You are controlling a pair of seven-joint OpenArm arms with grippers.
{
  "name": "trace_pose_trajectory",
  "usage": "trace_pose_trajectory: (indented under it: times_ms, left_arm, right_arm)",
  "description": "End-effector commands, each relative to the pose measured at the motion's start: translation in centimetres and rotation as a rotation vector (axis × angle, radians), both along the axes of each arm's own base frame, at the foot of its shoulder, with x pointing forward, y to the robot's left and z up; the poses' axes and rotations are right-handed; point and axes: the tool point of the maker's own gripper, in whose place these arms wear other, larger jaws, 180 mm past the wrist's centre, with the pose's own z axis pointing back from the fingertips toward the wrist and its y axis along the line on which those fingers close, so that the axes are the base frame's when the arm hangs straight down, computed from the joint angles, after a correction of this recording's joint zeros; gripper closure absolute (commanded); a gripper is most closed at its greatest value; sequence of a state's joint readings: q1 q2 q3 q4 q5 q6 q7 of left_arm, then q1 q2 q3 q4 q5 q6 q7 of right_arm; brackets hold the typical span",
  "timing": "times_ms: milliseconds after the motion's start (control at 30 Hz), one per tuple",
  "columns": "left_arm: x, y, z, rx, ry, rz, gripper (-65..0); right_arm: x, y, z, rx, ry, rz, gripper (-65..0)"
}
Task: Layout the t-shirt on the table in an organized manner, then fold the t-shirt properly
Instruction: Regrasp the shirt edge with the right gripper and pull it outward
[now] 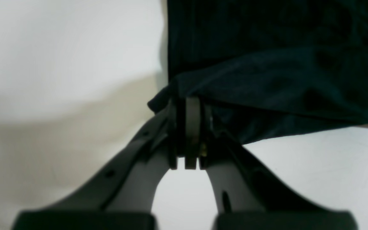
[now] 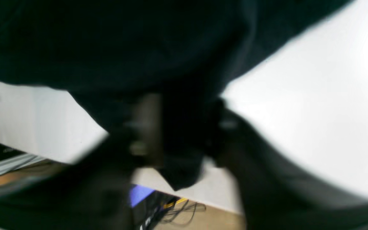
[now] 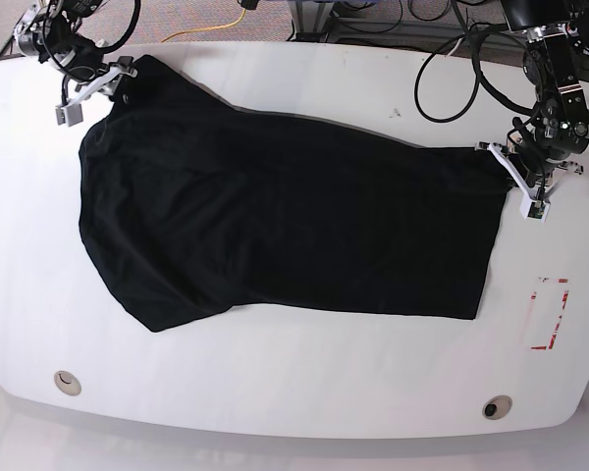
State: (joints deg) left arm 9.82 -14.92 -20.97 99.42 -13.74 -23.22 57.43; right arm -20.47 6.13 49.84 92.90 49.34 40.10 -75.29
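While 2 corners are pinched, t-shirt (image 3: 285, 221) needs even outward tension: left fingers (image 1: 188, 127) clamped on fabric; right fingers (image 2: 158, 127) around cloth, closure unclear; worktop (image 3: 304, 383).

- A glossy white table (image 3: 304, 392) with rounded corners fills the base view.
- A black t-shirt (image 3: 275, 226) lies spread across its middle.
- A red dashed rectangle (image 3: 548, 312) marks its right side.
- Two round grommets (image 3: 67, 382) sit near the front edge.
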Motion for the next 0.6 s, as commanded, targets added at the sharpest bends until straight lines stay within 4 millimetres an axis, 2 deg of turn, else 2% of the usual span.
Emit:
trace_pose_trajectory:
  times_ms: [0,167,367,567]
  left_arm:
    - [0.8,0.4,1.2,0.016,-0.041,-0.007,0.0]
    - [0.9,0.4,1.3,0.017,-0.044,-0.008,0.0]
    - [0.9,0.4,1.3,0.017,-0.045,-0.009,0.0]
    - [1.2,0.2,2.1,0.025,-0.067,-0.017,0.0]
  right_arm:
    - [-0.5,-0.5,0.0,-0.023,0.026,0.014,-1.3]
    - [-0.3,-0.9,0.3,-0.036,0.019,0.017,-1.1]
    - [0.6,-2.0,2.2,-0.109,-0.022,0.049,0.0]
    - [1.2,-1.9,4.0,-0.173,-0.036,0.105,0.0]
